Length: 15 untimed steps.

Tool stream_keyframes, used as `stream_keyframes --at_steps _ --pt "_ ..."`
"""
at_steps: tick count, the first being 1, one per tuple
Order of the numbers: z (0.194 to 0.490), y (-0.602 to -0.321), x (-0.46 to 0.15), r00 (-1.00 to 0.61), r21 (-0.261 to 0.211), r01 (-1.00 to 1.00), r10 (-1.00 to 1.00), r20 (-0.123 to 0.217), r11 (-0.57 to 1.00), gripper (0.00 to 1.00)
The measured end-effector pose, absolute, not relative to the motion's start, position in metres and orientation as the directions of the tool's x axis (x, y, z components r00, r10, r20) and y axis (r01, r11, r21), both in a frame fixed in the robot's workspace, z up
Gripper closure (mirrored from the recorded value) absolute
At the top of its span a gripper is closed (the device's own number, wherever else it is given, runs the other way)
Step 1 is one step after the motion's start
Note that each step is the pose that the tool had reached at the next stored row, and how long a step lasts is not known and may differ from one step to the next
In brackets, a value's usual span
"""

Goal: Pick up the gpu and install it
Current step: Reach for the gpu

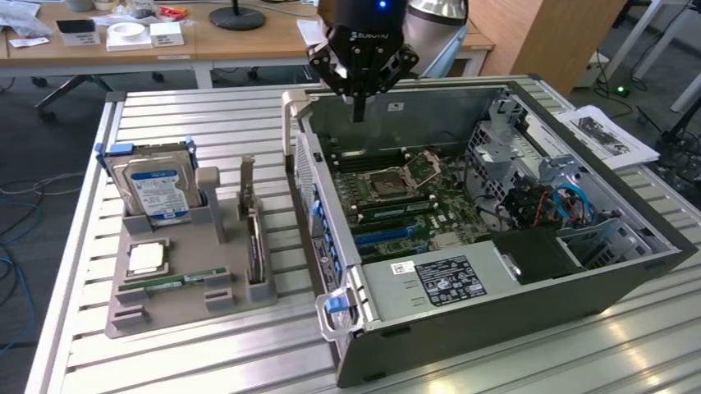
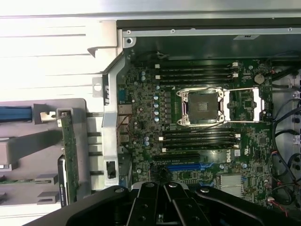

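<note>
Gpu (image 1: 254, 246): not gripped. Pincer (image 1: 359, 107): fingers pressed together, holding nothing, hanging above the far end of the open computer case (image 1: 493, 324). Motherboard (image 1: 408, 203): inside the case, under the pincer. Gpu's place: outside the case, just beside its side wall, on edge in the grey holder (image 1: 164, 316), well apart from the pincer. Hard drive (image 1: 159, 189): same holder, farther from the case.

On the counter (image 1: 197, 361), a tray (image 1: 164, 310) lies at the exterior view's left of the computer case (image 1: 515, 300). In the tray, the hard drive (image 1: 159, 189) stands far, the gpu (image 1: 255, 246) along its case-side edge.
</note>
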<state>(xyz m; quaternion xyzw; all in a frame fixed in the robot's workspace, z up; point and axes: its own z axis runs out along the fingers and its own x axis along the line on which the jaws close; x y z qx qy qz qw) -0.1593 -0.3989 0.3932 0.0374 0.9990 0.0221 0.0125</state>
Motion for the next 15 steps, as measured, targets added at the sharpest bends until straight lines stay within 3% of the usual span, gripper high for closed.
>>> stream_keyframes --at_steps 15 --pt "0.393 -0.399 -0.195 -0.997 0.045 0.074 0.075 -0.023 0.996 0.89"
